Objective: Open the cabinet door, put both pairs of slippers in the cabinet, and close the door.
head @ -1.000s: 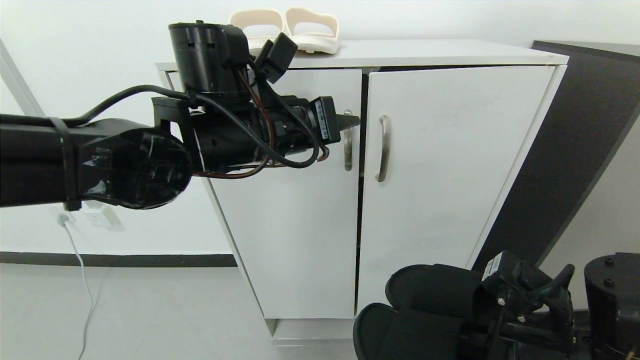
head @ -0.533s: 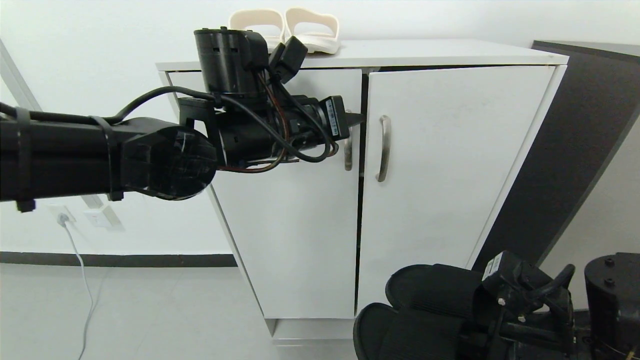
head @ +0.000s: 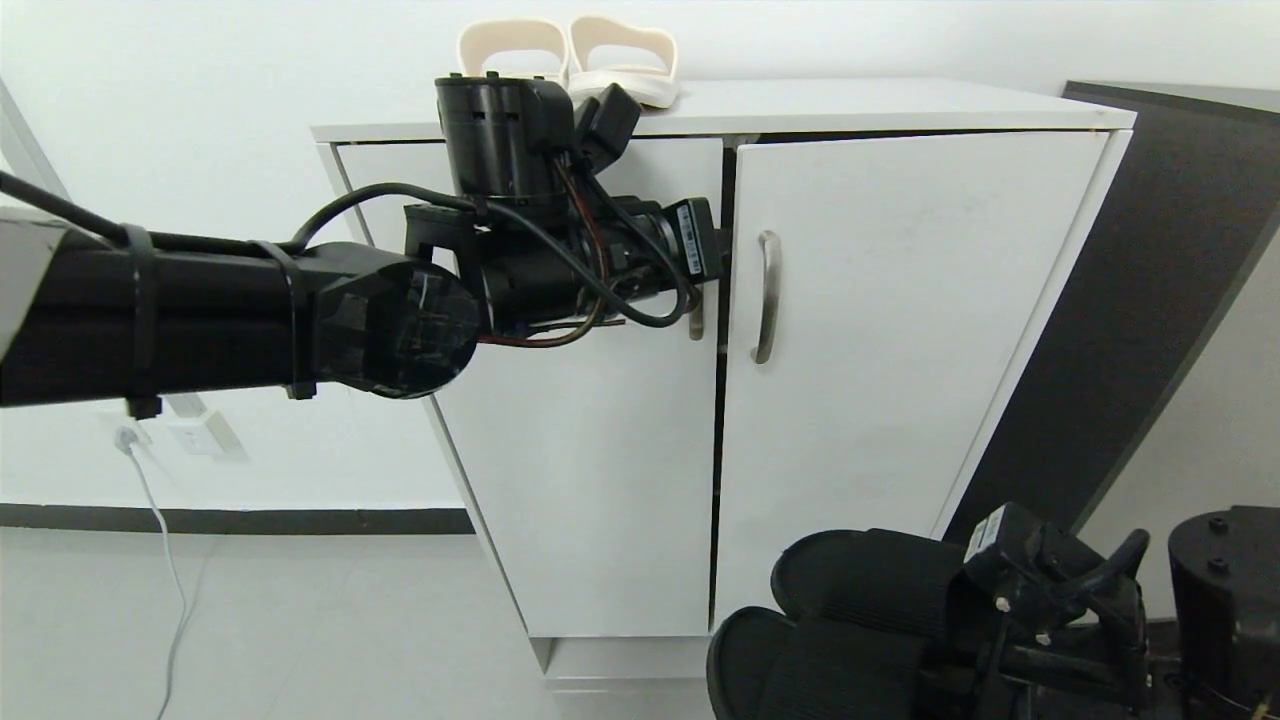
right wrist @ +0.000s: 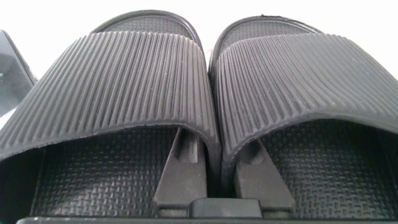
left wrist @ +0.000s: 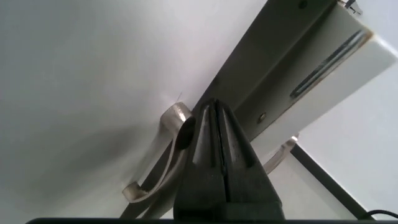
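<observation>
Left gripper [head: 718, 262] [left wrist: 216, 111] out in front of the white cabinet [head: 600, 480] at handle height, fingers pressed flat together with nothing between them. Tip just beside the upper end of the left handle [head: 696, 325] [left wrist: 155, 177], close to the dark gap between the two doors; impossible to tell whether touching handle or door. Left door shut, right door slightly ajar, right handle [head: 766, 297] [left wrist: 280, 155] just across the gap, nothing on it. Cream slippers [head: 570, 55] side by side on the cabinet top, toward its back edge, above the left door, partly hidden behind the left arm's wrist. Right gripper [head: 960, 620] [right wrist: 211, 177] low and to the right, in front of the cabinet's lower right corner, clamped on the black slippers [head: 850, 620] [right wrist: 124, 81]. One of the fingers [right wrist: 183, 168] inside each slipper under its ribbed strap, pinching the two adjoining side walls together. Pair held side by side, well apart from the cream pair. Wall socket [head: 125, 437] on the wall left of the cabinet, with a thin cable [head: 170, 590] hanging from it toward the floor. Dark panel [head: 1150, 300] against the cabinet's right side.
</observation>
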You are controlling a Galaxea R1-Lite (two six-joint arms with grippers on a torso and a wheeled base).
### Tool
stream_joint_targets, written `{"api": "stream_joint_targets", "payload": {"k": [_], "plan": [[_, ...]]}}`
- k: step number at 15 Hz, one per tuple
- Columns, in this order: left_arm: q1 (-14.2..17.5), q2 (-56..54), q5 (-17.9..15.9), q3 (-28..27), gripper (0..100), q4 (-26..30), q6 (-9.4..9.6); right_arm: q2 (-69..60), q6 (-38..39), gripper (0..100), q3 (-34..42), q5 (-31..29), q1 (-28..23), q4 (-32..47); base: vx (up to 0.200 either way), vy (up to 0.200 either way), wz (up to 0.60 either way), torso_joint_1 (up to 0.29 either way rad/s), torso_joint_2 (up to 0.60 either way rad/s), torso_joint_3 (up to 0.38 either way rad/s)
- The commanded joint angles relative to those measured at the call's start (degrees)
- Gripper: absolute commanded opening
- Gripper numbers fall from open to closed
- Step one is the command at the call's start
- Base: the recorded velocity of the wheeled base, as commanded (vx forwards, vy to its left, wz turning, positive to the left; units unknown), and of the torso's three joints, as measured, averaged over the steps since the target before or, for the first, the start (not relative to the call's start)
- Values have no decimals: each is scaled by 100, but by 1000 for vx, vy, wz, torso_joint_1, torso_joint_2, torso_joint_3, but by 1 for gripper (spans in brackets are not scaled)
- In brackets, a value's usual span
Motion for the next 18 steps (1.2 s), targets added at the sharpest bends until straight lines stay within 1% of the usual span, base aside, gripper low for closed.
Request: {"api": "stream_joint_targets", "payload": {"k": [1,4,6,8,9,10,11,12,13,14,15,16,18], "plan": [[-1,62,5,-16,0,8,-10,20,3,0,2,3,2,-3,0,0,0,0,0,0],[-1,44,14,-7,0,-1,-36,46,-6,0,55,3,29,14,0,0,0,0,0,0],[-1,53,23,19,0,-1,-54,55,3,0,81,12,81,14,-200,0,0,2,2,2],[-10,18,40,81,0,-1,-133,55,-6,0,99,3,99,14,-200,0,0,2,0,5],[-142,-44,225,239,0,-88,-142,55,-6,0,134,3,152,14,-200,0,0,7,-2,2],[-326,-87,304,362,0,-220,-142,46,-6,0,161,12,196,14,-200,0,0,7,-7,2],[-722,-114,339,590,0,-519,-124,46,-15,0,240,12,283,6,-200,0,0,-2,7,2],[-907,-96,339,652,0,-625,-124,46,-32,0,257,12,327,6,-200,0,0,2,2,2],[-1320,123,339,661,0,-1002,-142,46,-32,0,292,12,398,6,-200,0,0,-7,7,-7],[-1425,264,348,652,0,-1319,-151,46,-32,0,319,12,398,6,-200,0,0,7,2,2],[-1434,352,365,661,0,-1539,-151,38,-32,0,336,12,398,-3,0,0,0,0,0,0],[-1381,334,383,687,0,-1635,-151,29,-32,0,336,12,398,-3,0,0,0,0,0,0],[-1170,317,673,722,0,-1653,-133,64,-32,0,319,12,389,-3,0,0,0,0,0,0]]}}
